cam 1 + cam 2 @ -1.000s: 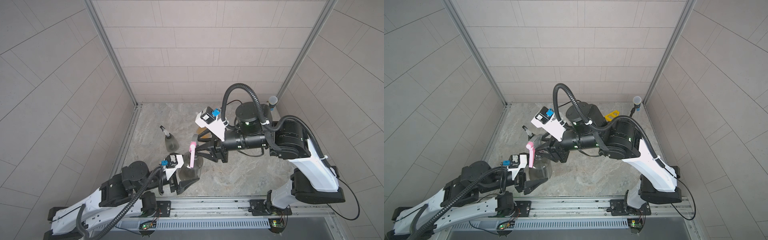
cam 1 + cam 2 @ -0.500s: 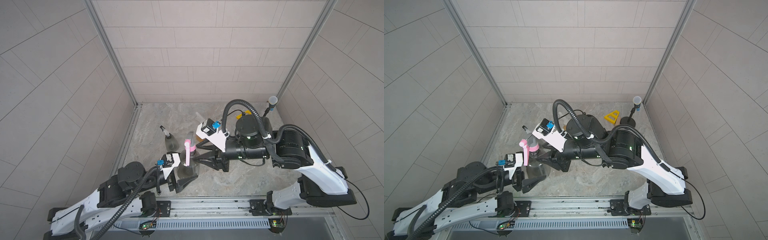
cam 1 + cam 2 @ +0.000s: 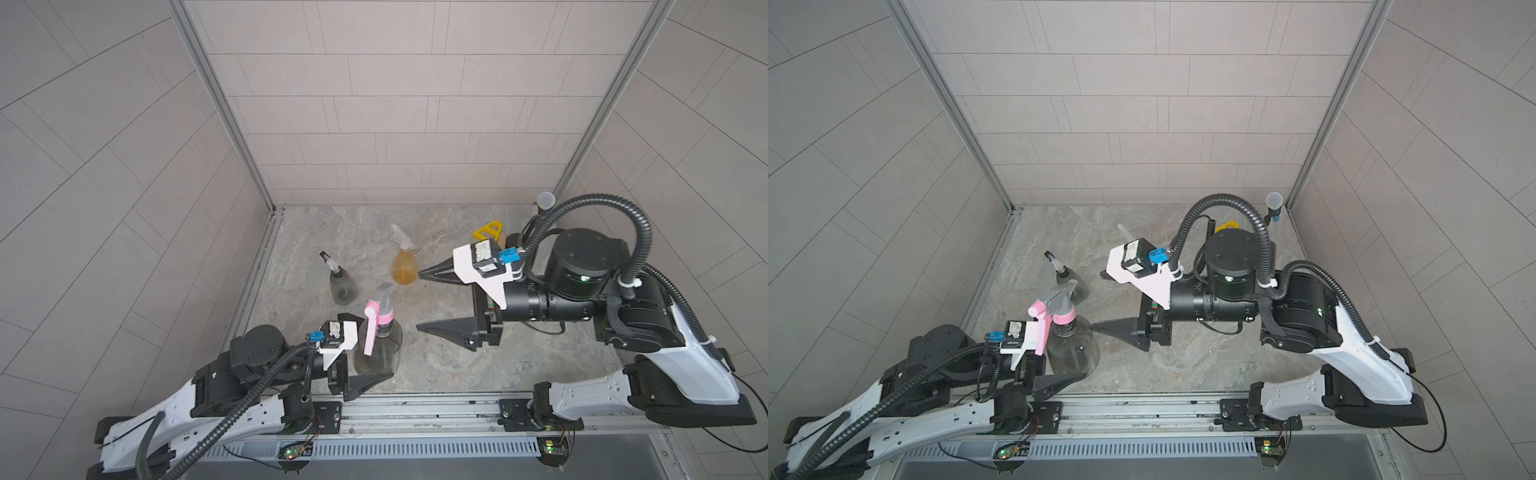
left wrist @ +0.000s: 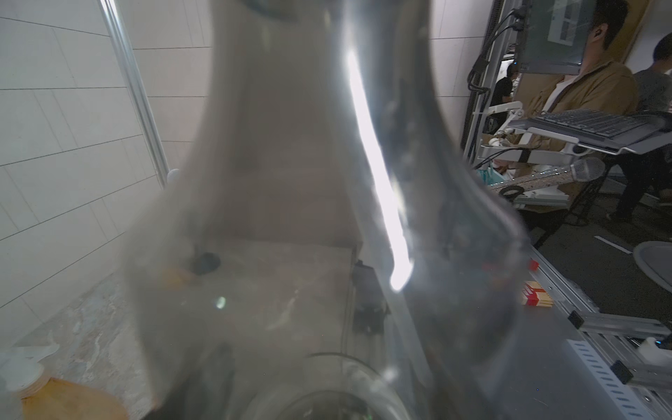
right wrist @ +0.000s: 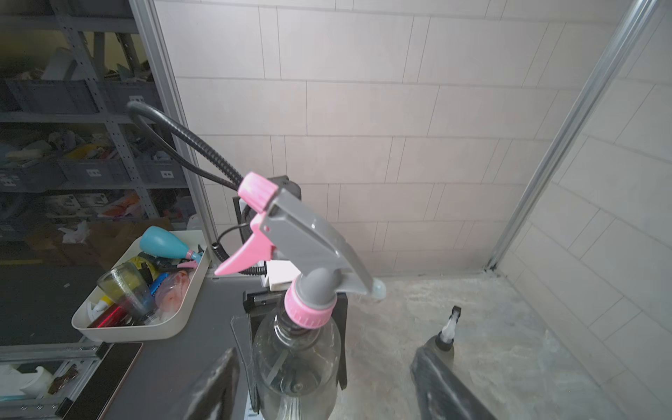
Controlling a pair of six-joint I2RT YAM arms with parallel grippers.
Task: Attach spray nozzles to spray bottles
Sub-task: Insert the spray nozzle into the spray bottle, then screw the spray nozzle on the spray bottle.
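Fingers on the right gripper [image 3: 419, 301] stand wide apart and empty, facing the smoky grey bottle [image 3: 382, 336] from just beside it, well placed to reach its top. Those of the left gripper [image 3: 372, 356] clamp the bottle's belly near the counter's [image 3: 457, 374] front edge, steadying it upright for fitting. Its grey-and-pink nozzle [image 5: 291, 236] sits on the neck; bare thread under the pink collar [image 5: 308, 309] suggests more turning.
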